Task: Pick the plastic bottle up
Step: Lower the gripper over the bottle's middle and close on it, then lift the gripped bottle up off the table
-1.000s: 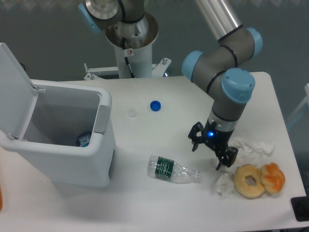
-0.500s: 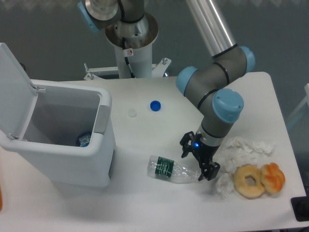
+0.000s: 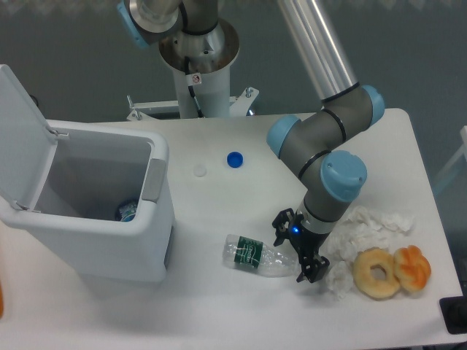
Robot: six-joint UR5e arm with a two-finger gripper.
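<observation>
The plastic bottle (image 3: 259, 256) lies on its side on the white table, clear and crinkled with a dark green label band near its left end. My gripper (image 3: 295, 248) hangs right over the bottle's right end, its two black fingers spread open, one at the upper left and one at the lower right of the bottle's neck. Nothing is held between the fingers.
A white bin (image 3: 87, 208) with its lid up stands at the left, a blue item inside. A blue cap (image 3: 234, 159) and a white disc (image 3: 200, 170) lie behind the bottle. Two doughnuts (image 3: 392, 271) and crumpled tissues (image 3: 368, 221) sit at the right.
My gripper has travelled left and down from beside the doughnuts to the bottle's right end, still open. The bottle has not moved.
</observation>
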